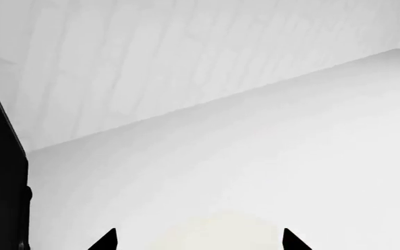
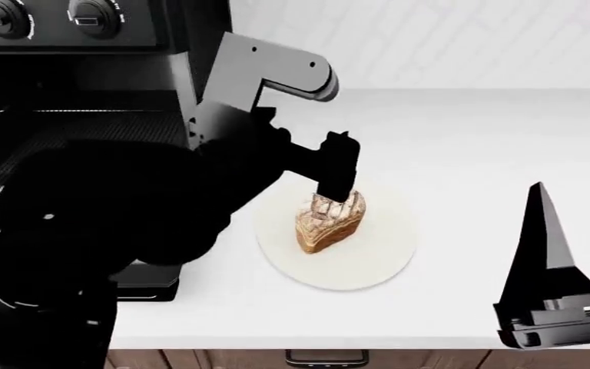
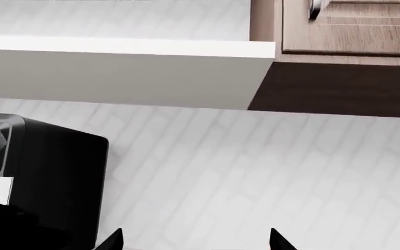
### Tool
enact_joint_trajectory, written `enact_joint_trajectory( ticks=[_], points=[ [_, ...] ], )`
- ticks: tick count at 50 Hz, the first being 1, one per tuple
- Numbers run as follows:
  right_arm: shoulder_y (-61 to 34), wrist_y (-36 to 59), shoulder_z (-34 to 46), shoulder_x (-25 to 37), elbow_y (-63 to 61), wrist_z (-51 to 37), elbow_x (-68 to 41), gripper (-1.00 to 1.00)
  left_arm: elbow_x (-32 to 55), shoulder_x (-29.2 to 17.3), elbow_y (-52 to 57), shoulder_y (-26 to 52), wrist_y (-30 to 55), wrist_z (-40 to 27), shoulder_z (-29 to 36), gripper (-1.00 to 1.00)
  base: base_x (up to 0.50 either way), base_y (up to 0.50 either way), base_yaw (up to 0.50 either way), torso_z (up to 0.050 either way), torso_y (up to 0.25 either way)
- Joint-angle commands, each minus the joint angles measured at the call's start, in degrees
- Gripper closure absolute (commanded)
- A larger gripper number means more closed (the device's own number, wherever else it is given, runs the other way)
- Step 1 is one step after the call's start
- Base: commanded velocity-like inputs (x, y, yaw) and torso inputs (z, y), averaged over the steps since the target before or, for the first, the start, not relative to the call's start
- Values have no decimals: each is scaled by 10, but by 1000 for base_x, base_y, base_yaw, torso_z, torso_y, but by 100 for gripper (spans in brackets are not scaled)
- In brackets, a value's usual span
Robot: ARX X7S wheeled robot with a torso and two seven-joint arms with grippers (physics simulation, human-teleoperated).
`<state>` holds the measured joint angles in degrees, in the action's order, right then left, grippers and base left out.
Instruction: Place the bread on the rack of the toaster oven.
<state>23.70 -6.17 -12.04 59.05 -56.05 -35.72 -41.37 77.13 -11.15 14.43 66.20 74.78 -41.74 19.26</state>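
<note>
Right gripper (image 2: 551, 307) nearest, low at the counter's front edge, well apart from the bread; its wrist view shows both fingertips spread with nothing between them, so it is released. Below the edge, a drawer handle (image 2: 326, 358). Mid-counter (image 2: 479, 138): a round white plate (image 2: 377, 254) with the bread (image 2: 328, 221) sitting on it, pale ridged top up. Left gripper (image 2: 336, 188) hangs directly over the bread, well above its top, not touching it. Left wrist view shows two fingertips apart, a pale shape between them: open, nothing clamped. Farthest, at left, the toaster oven (image 2: 59, 31), knobs on top, rack (image 2: 90, 127) dim inside, partly hidden by the left arm
</note>
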Motion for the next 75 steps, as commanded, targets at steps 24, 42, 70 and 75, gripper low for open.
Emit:
enact_joint_trajectory(
  ticks=[24, 42, 70, 75],
  points=[
    [32, -47, -23, -31, 12, 31, 11, -100, -1, 8, -3, -29, -3, -18, 62, -100, 0, 0, 0, 0, 0],
    [77, -65, -59, -38, 11, 49, 6, -100, -15, -1, -9, -35, -22, -4, 82, -100, 0, 0, 0, 0, 0],
    [79, -72, -58, -50, 20, 63, 5, -100, -105, 6, -82, -29, -84, 73, 155, -100, 0, 0, 0, 0, 0],
    [-7, -37, 18, -52, 31, 44, 23, -100, -111, 6, -84, -34, -88, 79, 166, -100, 0, 0, 0, 0, 0]
  ],
)
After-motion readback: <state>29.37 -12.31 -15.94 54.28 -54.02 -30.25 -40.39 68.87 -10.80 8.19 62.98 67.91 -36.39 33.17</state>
